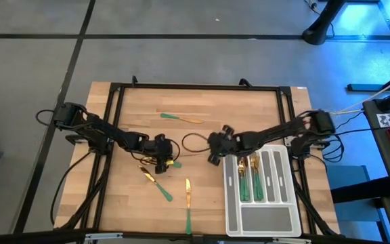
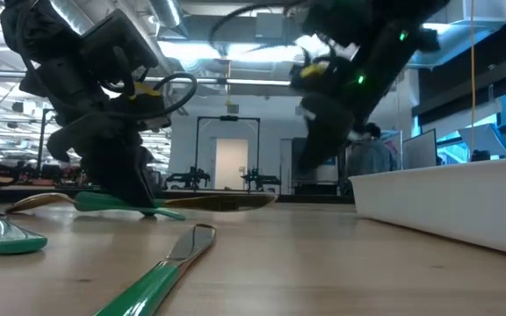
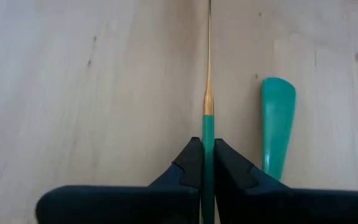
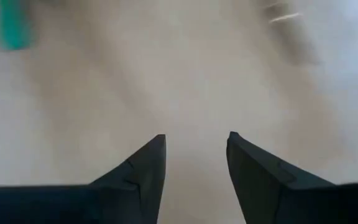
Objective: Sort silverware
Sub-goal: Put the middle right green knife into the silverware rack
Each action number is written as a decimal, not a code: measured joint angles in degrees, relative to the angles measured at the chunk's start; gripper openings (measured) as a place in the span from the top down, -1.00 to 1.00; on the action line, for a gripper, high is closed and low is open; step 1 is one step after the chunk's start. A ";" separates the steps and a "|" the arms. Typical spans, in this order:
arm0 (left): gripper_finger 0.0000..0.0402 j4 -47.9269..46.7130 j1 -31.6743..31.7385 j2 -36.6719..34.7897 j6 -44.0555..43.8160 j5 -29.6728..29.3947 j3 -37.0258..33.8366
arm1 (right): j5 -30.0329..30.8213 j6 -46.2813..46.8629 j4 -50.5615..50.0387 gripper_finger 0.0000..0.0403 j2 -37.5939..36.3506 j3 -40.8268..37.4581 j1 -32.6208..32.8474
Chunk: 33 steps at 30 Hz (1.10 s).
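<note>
Nearest in the low view, at bottom centre, a knife [image 2: 167,263] lies flat on the wooden table [image 2: 323,263], green handle foremost, with another green handle end [image 2: 11,237] at lower left. Behind them the left gripper [image 3: 207,163] is pinched shut on the green handle of one piece of silverware [image 3: 207,93], its thin gold shaft running up the middle of the left wrist view. These pieces look light, stiff and slick, lying so flat that there is little to get under; the slim handle, taken across its narrow width near the middle, seems the safest hold, since the polished head would likely slip.

The high view alone gives the whole layout: the loose pieces below centre [image 1: 188,196], one far piece near the top of the table [image 1: 181,118], and the grey tray [image 1: 263,224] at lower right already holding several. The right gripper [image 4: 196,158] hovers mid-frame beside the tray's upper corner, fingers spread and empty, as its own wrist view shows
</note>
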 joint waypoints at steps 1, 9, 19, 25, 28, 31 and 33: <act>0.95 0.53 -0.08 -0.02 -0.22 -0.82 -0.03 | 2.00 -0.08 -1.86 0.17 -1.65 0.00 -0.02; 0.95 7.90 0.22 -0.81 -6.16 -13.19 -0.26 | 8.75 13.70 -26.61 0.29 -9.89 -0.02 5.47; 0.95 38.32 -1.91 -0.91 0.52 -10.57 -0.04 | 17.68 37.37 -18.08 0.33 -10.32 -9.68 25.58; 0.95 51.95 -2.79 -0.88 5.21 -9.72 0.04 | 24.55 41.46 -11.27 0.18 -10.39 -10.67 31.00; 0.95 56.58 -3.29 -0.88 6.46 -9.46 0.17 | 31.09 39.14 -7.09 -0.02 -10.39 -10.67 31.23; 0.95 58.73 -4.21 -0.88 8.11 -8.71 0.45 | 36.93 33.01 0.32 -0.25 -10.34 -10.67 30.42; 0.95 59.04 -4.95 -0.88 9.73 -7.22 1.25 | 38.76 23.52 7.68 -0.36 -10.01 -10.67 30.37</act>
